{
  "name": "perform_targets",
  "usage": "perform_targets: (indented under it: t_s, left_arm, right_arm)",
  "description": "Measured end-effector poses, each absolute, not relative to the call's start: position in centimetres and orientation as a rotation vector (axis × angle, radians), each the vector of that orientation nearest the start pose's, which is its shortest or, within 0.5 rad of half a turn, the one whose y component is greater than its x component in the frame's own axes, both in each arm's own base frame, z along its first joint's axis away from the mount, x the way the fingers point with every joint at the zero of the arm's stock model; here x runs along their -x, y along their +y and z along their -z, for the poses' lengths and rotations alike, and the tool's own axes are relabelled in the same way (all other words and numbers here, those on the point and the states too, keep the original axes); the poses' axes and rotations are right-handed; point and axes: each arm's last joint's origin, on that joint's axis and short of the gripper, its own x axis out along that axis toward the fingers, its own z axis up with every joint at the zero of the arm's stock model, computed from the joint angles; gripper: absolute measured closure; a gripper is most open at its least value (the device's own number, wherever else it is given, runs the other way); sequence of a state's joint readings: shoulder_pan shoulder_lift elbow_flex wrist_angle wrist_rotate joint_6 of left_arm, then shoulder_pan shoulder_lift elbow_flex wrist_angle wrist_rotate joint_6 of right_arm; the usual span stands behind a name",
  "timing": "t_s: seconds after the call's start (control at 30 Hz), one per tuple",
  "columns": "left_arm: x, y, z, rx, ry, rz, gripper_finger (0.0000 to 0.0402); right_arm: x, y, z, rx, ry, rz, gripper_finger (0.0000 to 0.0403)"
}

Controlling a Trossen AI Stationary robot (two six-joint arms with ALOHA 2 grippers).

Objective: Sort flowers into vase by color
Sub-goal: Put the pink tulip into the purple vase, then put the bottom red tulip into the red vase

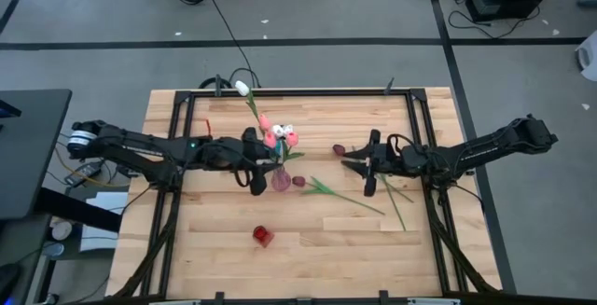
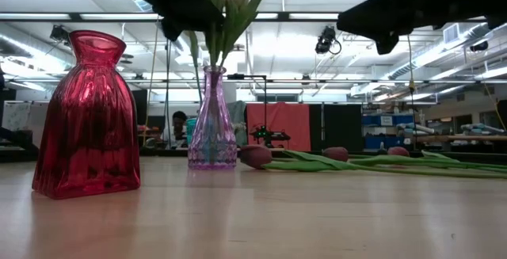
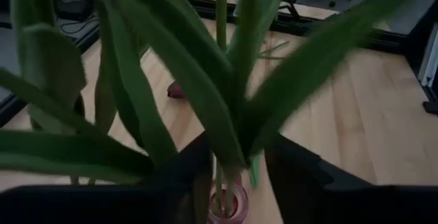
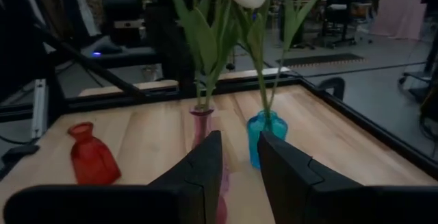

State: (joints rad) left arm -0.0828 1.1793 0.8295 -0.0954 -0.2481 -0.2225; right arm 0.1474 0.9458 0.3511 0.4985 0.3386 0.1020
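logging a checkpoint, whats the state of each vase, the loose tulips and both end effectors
pink vase: upright, holding pink tulips
red vase: upright, empty
teal vase: upright, holding a few stems
maroon tulips: lying flat, not in any vase
left end effector: open, fingers either side of the stems above the pink vase
right end effector: open, empty

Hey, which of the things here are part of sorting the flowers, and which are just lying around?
Job: pink vase holding pink flowers, at the left end effector; blue vase; red vase; dark flowers on the table; right end effector.
Lying about: floor cable; papers beside the table.
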Motion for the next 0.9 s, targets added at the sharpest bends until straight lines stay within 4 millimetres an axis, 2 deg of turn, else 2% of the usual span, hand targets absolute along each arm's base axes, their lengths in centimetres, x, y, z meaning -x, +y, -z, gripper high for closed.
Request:
perform_targets:
  t_s: [0.2, 0.47, 0.63, 0.9]
  left_arm:
    - [-24.2, -1.5, -28.6, 0.141, 0.43, -0.206, 0.0214]
    - [-22.1, -2.1, -30.2, 0.145, 0.38, -0.219, 0.0204]
    - [-20.0, -2.8, -31.1, 0.092, 0.369, -0.244, 0.0204]
    - [-17.0, -3.4, -31.9, 0.051, 0.381, -0.243, 0.0204]
  right_arm:
    - [-19.6, 2.0, -22.1, -0.079, 0.085, 0.178, 0.0288]
    - [-19.6, 2.0, -21.7, -0.085, 0.118, 0.165, 0.0289]
    - [-20.2, 2.6, -19.4, -0.153, 0.297, 0.09, 0.0291]
    - [-21.3, 4.2, -14.6, -0.232, 0.592, 0.074, 0.0292]
